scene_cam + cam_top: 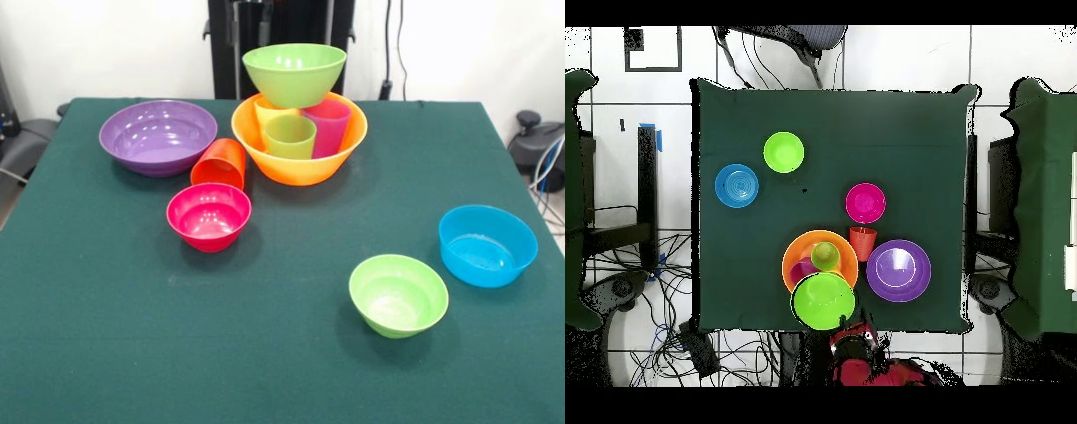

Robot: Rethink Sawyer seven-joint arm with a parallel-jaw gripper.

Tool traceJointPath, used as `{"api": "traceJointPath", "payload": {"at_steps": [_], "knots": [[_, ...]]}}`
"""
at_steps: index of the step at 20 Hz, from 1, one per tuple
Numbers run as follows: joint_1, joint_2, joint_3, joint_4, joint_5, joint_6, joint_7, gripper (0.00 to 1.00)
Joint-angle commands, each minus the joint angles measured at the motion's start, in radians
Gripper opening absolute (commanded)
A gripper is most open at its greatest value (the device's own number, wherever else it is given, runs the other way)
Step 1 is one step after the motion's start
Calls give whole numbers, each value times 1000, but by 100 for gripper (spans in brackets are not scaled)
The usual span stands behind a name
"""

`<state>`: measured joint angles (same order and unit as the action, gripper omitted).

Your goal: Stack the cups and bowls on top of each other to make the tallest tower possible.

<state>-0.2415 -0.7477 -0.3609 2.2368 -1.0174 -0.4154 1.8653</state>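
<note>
The tower stands at the table's far side in the front view. The large orange bowl (298, 163) (795, 255) holds three upright tumblers: yellow (267, 112), light green (290, 136) (826, 256) and purple-magenta (328, 126) (803, 271). The large light-green bowl (294, 72) (823, 300) rests upright on their rims. The orange-red tumbler (219, 164) (862, 242) lies on its side beside the orange bowl. The gripper shows only in the overhead view.
The wide purple bowl (158, 136) (898, 270) sits next to the fallen tumbler, with the small pink-red bowl (209, 215) (865, 203) in front of it. The small light-green bowl (398, 294) (783, 152) and the blue bowl (487, 245) (737, 186) stand apart. The robot's red arm (860, 358) is at the table edge.
</note>
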Motion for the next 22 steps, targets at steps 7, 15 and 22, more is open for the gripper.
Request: {"api": "traceJointPath", "payload": {"at_steps": [7,15,22], "knots": [[36,44,16,-111,58,-20,39,100],[78,104,-12,-124,119,-67,29,100],[80,92,22,-122,90,-37,61,100]]}}
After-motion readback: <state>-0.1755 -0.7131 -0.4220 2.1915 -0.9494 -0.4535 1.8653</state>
